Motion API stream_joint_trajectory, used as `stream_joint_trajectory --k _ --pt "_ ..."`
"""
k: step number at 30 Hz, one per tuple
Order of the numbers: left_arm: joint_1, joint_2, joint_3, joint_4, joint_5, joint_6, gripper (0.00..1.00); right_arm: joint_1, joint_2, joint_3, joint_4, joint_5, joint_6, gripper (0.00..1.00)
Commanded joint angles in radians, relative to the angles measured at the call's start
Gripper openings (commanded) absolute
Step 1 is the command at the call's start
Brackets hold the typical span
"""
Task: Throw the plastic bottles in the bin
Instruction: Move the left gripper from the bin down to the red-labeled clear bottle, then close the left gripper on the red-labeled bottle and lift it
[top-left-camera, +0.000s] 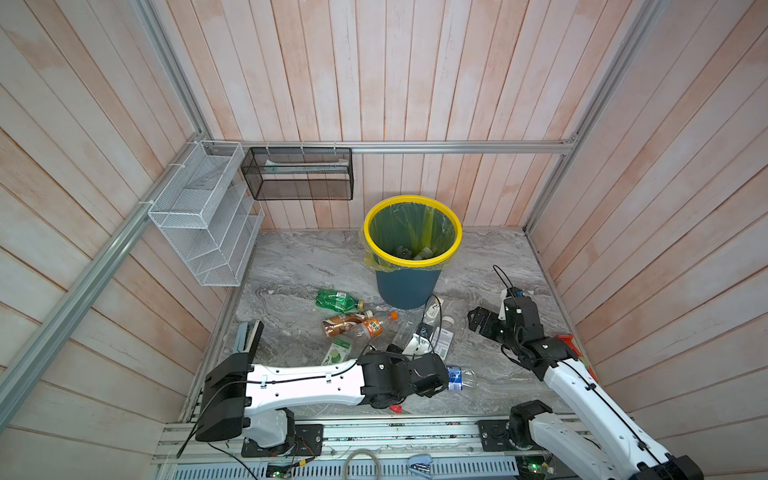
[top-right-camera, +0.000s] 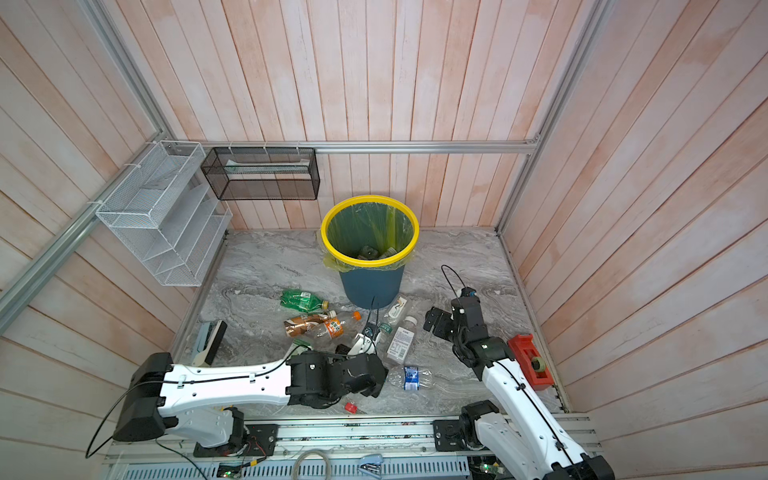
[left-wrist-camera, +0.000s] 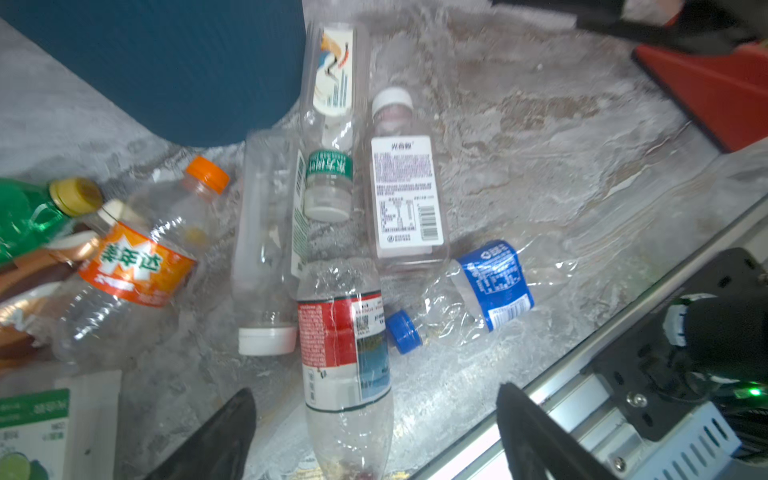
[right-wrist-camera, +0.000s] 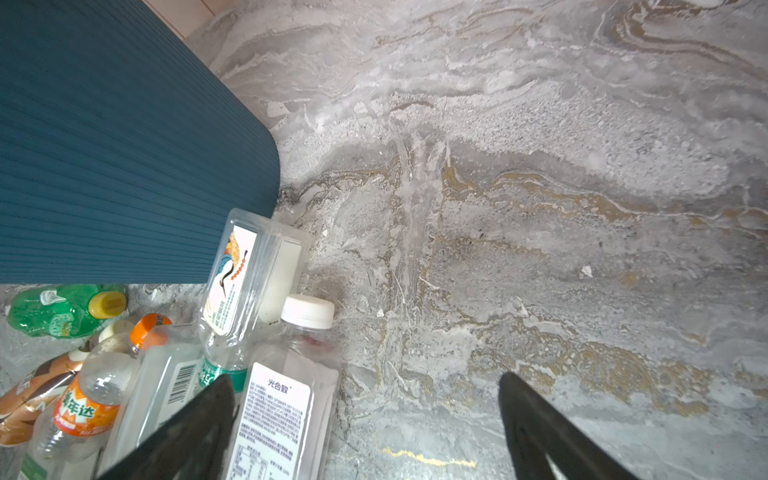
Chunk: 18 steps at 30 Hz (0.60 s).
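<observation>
Centrally, left gripper (left-wrist-camera: 376, 390): jaws parted wide, gripping nothing, fingers clear of plastic on both sides. Directly between them, flat on the marble tabletop (left-wrist-camera: 540, 166), a clear red-labelled bottle (left-wrist-camera: 345, 345); long axis straight ahead of the gripper, pointing away toward the bin (left-wrist-camera: 166, 62), hence crosswise to the closing direction. Judged a favourable alignment: closure across the narrow width, no wrist turn called for. Set slightly off-centre, nearer one finger than the other. Touching one flank, a flat clear bottle (left-wrist-camera: 266, 249) with a white cap, roughly parallel; just beside the opposite flank, the blue cap of a crushed blue-labelled bottle (left-wrist-camera: 490, 286), lying at an angle. Risk, as a judgement: a finger catching a neighbour during closure. Farther out, right gripper (right-wrist-camera: 365, 376): likewise wide open and empty, over bare marble beside the bin wall, one finger at the edge of the pile next to a white-labelled bottle (right-wrist-camera: 278, 415), well apart from the red-labelled one. Left arm therefore the nearer. Beyond the pile, in both top views, bin upright toward the back of the tabletop, a few items already at its bottom; other plastic bottles (top-left-camera: 372, 327) scattered in front of it.
</observation>
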Motion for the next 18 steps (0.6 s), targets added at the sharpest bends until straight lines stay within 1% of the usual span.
stream_joint_trajectory --k 1,4,7,11,18 --pt "0.000 0.054 -0.008 -0.042 0.054 -0.113 0.91 -0.011 0.002 -0.013 0.013 -0.047 -0.039 0.99" --pt "-0.001 0.080 -0.047 -0.015 0.078 -0.131 0.90 -0.010 -0.016 -0.039 0.014 -0.043 -0.039 0.99" --pt "-0.001 0.090 -0.084 0.019 0.091 -0.119 0.89 -0.011 -0.062 -0.064 0.001 -0.034 -0.012 0.99" --pt "0.011 0.109 -0.110 0.060 0.098 -0.068 0.87 -0.010 -0.135 -0.085 -0.032 -0.018 0.017 0.99" --pt "0.060 0.132 -0.150 0.132 0.148 0.022 0.85 -0.012 -0.205 -0.087 -0.093 -0.005 0.043 0.99"
